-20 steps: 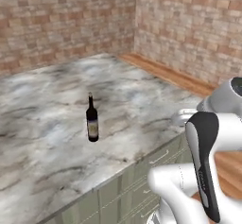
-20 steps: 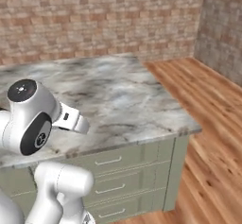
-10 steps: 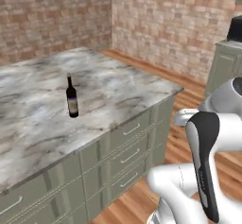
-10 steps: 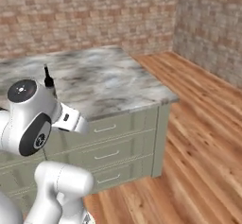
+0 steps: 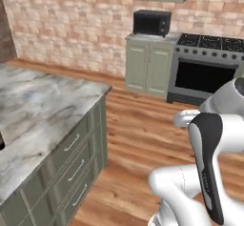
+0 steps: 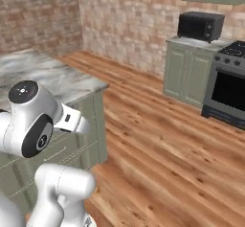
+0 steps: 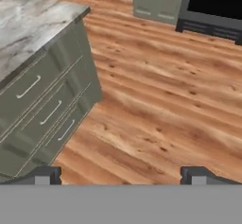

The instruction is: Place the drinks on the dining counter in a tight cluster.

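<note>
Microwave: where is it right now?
The microwave sits on the narrow green cabinet against the brick wall, directly left of the stove in both base views, across the wood floor from the marble island.

Glossy white rounded shells are being shown on the arm (image 5: 190, 191), with a long black inlay strip running down one link. A dark grey round joint cap (image 6: 37, 136) with a small white-dotted top disc is being seen. Two small dark grey finger tips (image 7: 43, 175) are being rendered, square-edged.
</note>
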